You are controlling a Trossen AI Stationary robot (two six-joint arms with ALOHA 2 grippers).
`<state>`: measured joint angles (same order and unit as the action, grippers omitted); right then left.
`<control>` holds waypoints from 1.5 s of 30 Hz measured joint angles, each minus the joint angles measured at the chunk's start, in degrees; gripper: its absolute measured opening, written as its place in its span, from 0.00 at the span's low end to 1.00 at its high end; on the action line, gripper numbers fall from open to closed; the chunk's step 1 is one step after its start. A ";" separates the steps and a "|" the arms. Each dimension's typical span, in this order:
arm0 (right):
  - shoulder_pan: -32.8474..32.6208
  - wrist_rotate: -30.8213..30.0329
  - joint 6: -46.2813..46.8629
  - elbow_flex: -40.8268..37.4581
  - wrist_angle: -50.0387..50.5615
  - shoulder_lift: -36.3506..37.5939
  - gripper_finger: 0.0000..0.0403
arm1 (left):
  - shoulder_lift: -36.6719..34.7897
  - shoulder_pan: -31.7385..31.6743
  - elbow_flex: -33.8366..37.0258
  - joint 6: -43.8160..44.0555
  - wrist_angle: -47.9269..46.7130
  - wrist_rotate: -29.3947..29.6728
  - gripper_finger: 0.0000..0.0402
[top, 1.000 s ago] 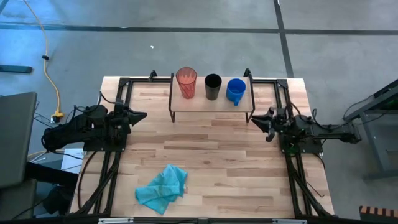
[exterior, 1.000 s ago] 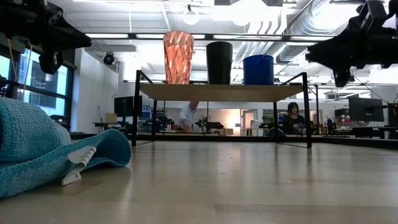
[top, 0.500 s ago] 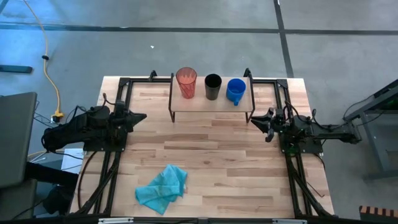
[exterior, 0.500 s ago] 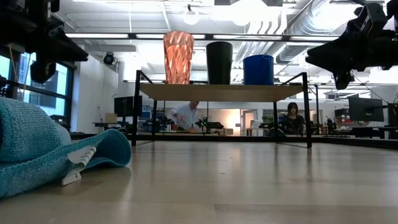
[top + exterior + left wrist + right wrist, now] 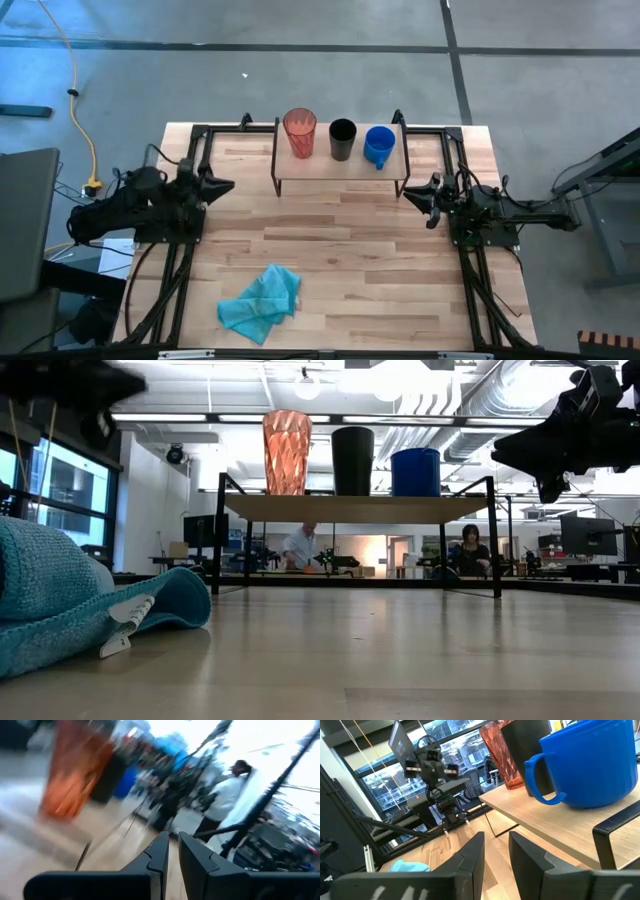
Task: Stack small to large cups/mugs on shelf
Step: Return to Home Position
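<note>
1. The teal cloth [image 5: 262, 303] lies on the near part of the counter [image 5: 340, 260], well apart from both arms. It is not in the way, so neither arm needs to go near it.
2. The left end effector [image 5: 228, 184] sits over the left side of the counter. Its fingers are almost pressed together and hold nothing. It should pull back slowly, with no swing toward the shelf [image 5: 320, 166].
3. The right end effector [image 5: 410, 191] hangs just beside the right end of the shelf. Its fingers are a little spread and hold nothing. It is the one to watch. It should back straight away first and fold up after, so it does not bump the shelf leg.
4. The shelf stands at the far side. On it the red tumbler [image 5: 299, 131], the black cup [image 5: 342, 138] and the blue mug [image 5: 379, 145] stand upright in a row. A knock could tip the tall tumbler.
</note>
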<state>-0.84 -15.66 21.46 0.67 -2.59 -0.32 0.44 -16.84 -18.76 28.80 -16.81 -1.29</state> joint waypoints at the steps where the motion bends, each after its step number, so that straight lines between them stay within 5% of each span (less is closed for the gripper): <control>1: 0.00 0.00 -0.07 0.00 0.02 0.00 0.20 | 0.05 0.00 0.53 -2.26 3.11 -1.12 0.08; 13: 0.00 -0.02 -0.97 0.00 0.02 0.00 0.20 | 0.22 0.00 17.09 -3.75 30.87 -14.16 0.08; 38: 0.96 -0.46 -1.00 0.02 0.02 -0.02 0.20 | 0.55 0.04 18.10 -6.19 33.45 -18.94 0.08; 45: 0.96 -0.46 -0.99 0.02 0.02 -0.04 0.20 | 0.55 6.74 18.12 -7.29 32.41 -14.36 0.08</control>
<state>0.12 -16.12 20.47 0.69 -2.57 -0.36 0.99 -10.10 -0.64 21.52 15.60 -15.65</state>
